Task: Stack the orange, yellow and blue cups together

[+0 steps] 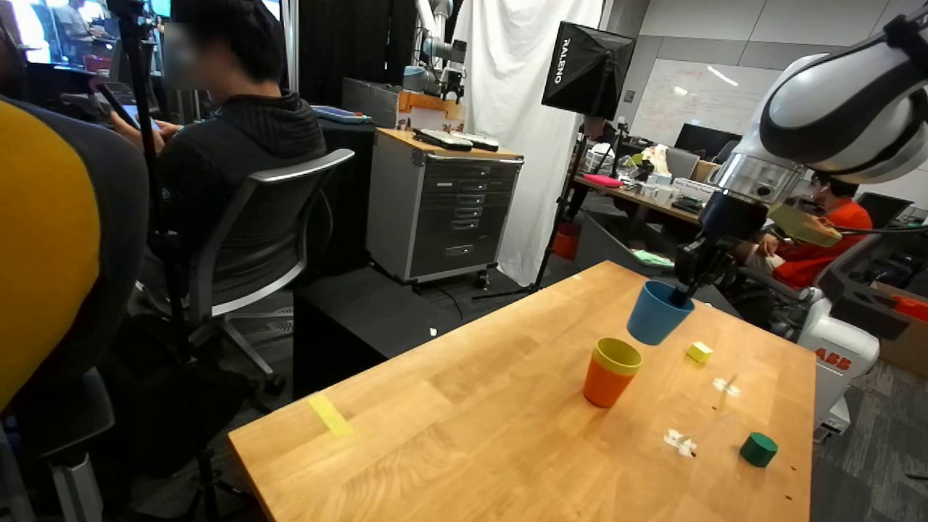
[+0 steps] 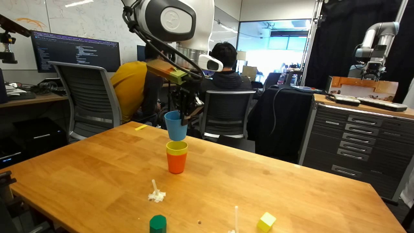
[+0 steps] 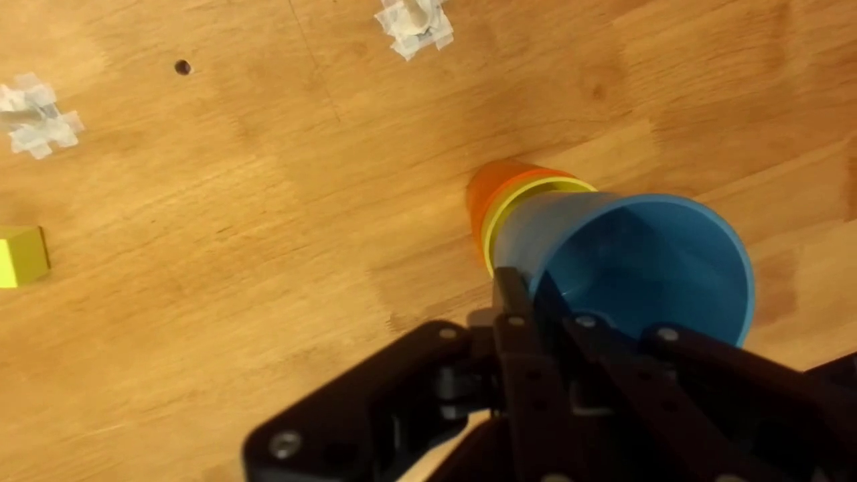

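Orange cup (image 1: 607, 386) stands upright on the tabletop (image 1: 449, 435), leftmost of the set in an exterior view. Nested inside it, mouth up, is the yellow cup (image 1: 618, 357), its rim band showing above the orange rim. Next to the right, the blue cup (image 1: 656, 317) hangs above the tabletop near the yellow rim, mouth up, slightly tilted and not yet seated. At its right edge, the end effector (image 1: 686, 291) grips the cup wall at the rim, one finger inside and one outside.

Step in hand, as judged: insert the blue cup into the yellow cup. Check alignment from two directions. In an exterior view the blue cup (image 2: 176, 127) lines up over the yellow cup; in an exterior view the blue cup (image 1: 656, 317) lies right of it. Where the offset shows, shift left before lowering. Level the cup: gripped on one side only, it may pivot on rim contact or upset the cups below. Lower slowly, release only with the base inside the yellow mouth, then withdraw straight up so the inner finger does not drag the cup.

Farther right, the yellow block (image 1: 699, 352) and, nearer, the green block (image 1: 758, 449) are outside the procedure.
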